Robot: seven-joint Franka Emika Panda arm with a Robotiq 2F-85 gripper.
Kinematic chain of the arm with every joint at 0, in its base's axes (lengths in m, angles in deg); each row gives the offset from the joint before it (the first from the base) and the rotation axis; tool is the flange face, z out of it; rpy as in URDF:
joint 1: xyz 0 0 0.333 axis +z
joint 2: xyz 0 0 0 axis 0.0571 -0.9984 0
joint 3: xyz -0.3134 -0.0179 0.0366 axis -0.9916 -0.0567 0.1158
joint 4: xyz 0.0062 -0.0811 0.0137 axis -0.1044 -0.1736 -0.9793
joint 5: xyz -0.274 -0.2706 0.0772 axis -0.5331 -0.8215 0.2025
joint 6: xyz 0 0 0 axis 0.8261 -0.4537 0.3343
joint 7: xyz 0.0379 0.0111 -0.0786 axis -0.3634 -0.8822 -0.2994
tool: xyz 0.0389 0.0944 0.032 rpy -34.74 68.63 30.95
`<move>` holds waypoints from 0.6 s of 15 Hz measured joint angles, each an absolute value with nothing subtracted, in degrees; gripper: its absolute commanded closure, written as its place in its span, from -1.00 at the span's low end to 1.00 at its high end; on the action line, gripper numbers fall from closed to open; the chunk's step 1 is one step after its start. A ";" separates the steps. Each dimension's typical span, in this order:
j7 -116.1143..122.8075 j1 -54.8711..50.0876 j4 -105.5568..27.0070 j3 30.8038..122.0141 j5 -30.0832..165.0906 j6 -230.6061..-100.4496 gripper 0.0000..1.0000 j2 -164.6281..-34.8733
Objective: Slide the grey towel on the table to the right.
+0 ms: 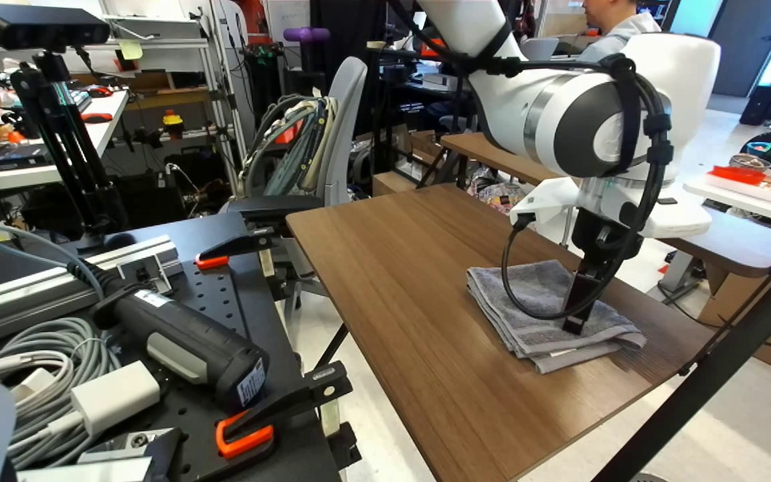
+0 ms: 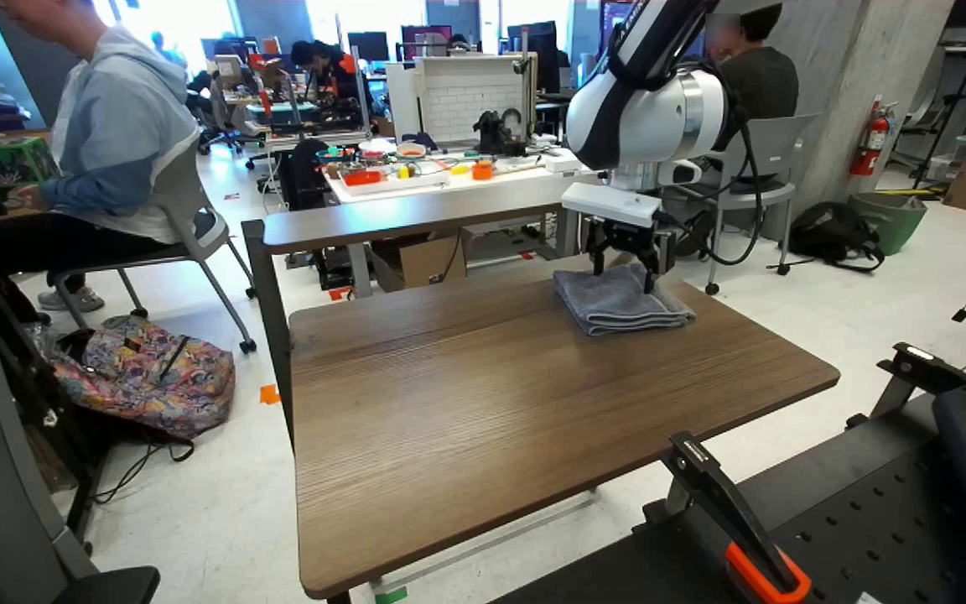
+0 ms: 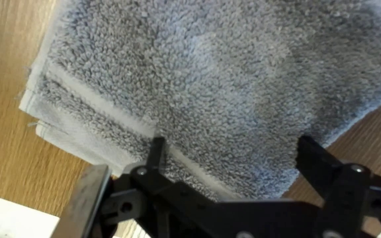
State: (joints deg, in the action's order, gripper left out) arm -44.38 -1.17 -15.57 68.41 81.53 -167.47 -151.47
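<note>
Exterior view, bench (image 2: pixel 449 394): a long brown wood-grain top with rounded corners, standing on a pale floor (image 2: pixel 223 512); a raised shelf (image 2: pixel 416 220) runs along beyond one long side.
Grey towel (image 2: pixel 617 304): folded in layers, lying on the bench near the edge facing that shelf, nearer one end than the middle; in the wrist view a pale woven band (image 3: pixel 101 105) crosses it.
Black perforated board (image 2: pixel 835 478): off the opposite side of the bench, with orange-and-black clamps (image 1: pixel 248 438) at its edge; on it I see a black handheld device (image 1: pixel 185 341) and a coiled grey cable (image 1: pixel 94 355).
Grey chair (image 1: pixel 347 120): stands off the bench's other end.
People: a person in a pale hooded top (image 2: pixel 131 143) sits in profile; a person in a dark shirt (image 2: pixel 764 80) sits beyond the arm (image 2: pixel 642 134).
Bags: a patterned backpack (image 2: pixel 156 369) lies on the floor; a black backpack (image 2: pixel 835 239) sits beside a green bin (image 2: pixel 894 220), near a red fire extinguisher (image 2: pixel 873 138).
Tool (image 2: pixel 624 279): pointing down over the towel, its two fingers (image 3: pixel 316 158) set wide apart, with the upper face of the cloth showing between them.
Fingertips (image 1: pixel 574 327): they reach the cloth; in the wrist view one lies over the pale band, the other close to the towel's edge. How hard they press, I cannot tell.
</note>
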 measured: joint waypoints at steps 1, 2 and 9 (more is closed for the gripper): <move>-44.38 -1.10 -15.44 68.65 81.53 -167.28 -1.00 -151.47; -44.37 -0.99 -15.44 69.04 81.53 -167.17 -1.00 -151.37; -41.39 2.52 -25.60 70.71 80.67 -167.31 -1.00 -141.12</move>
